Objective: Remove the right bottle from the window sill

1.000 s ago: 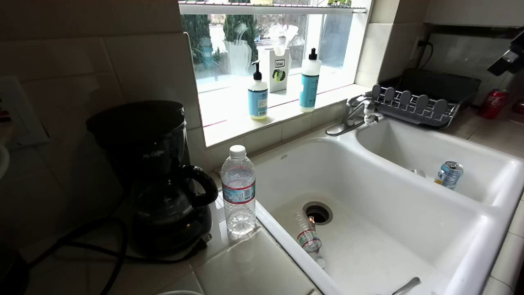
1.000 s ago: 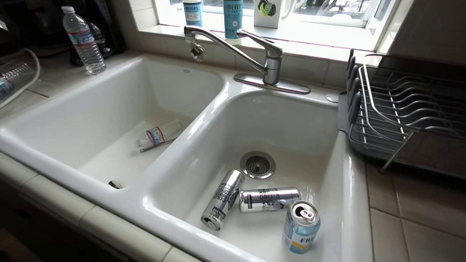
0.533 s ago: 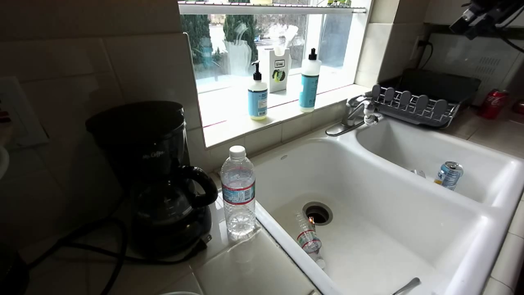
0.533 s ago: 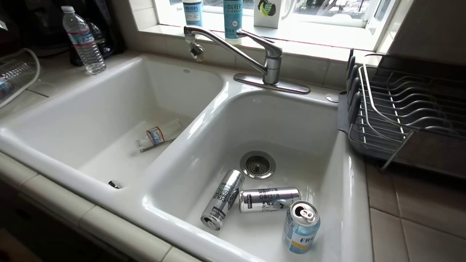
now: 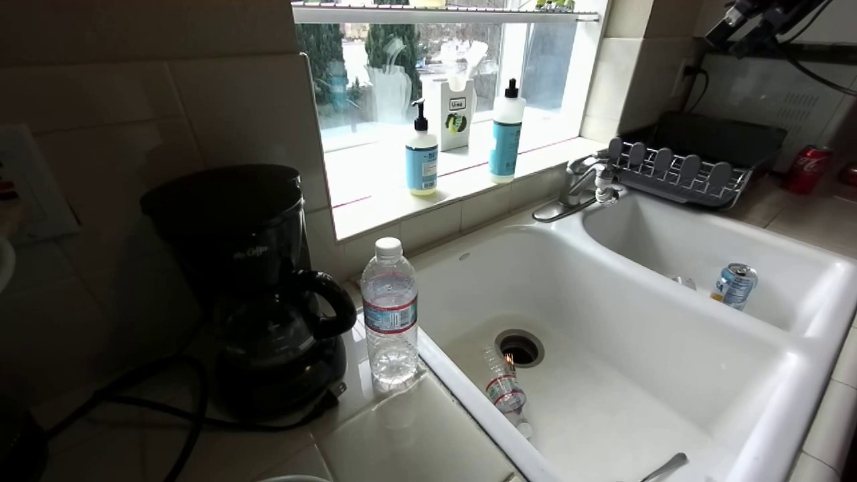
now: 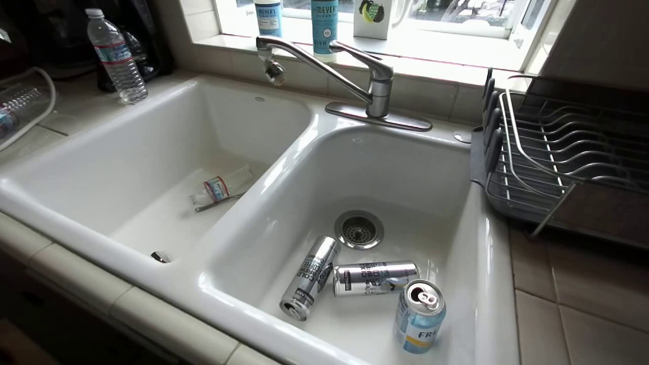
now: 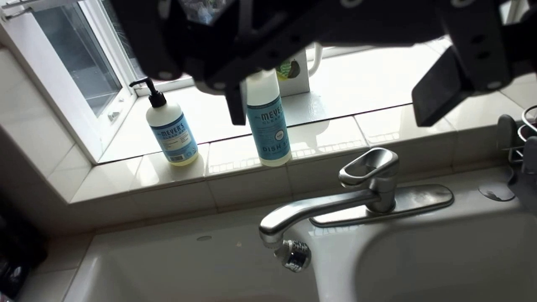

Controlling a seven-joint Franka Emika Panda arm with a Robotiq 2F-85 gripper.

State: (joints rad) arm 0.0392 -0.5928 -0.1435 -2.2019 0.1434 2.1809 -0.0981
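The right bottle, slim with a teal label and black cap, stands upright on the window sill's right part in an exterior view (image 5: 505,144). It also shows in an exterior view (image 6: 325,25), its top cut off, and in the wrist view (image 7: 269,130), its cap hidden behind the gripper. The window sill (image 5: 546,157) is a pale ledge under the window. My gripper (image 7: 331,122) is open and empty, its fingers wide apart. The left finger (image 7: 237,107) overlaps the bottle's left edge in that view; contact cannot be told. The gripper (image 5: 728,43) is high at the right.
A pump bottle (image 5: 422,164) stands left of the right bottle, and a white box (image 5: 456,127) behind. The faucet (image 7: 327,209) rises in front of the sill. A double sink (image 6: 304,152) holds cans and a small bottle. A dish rack (image 6: 557,152) stands at the right.
My gripper has come further into view at the upper right, moving left and upward over the second. The bottles and sink contents have not moved.
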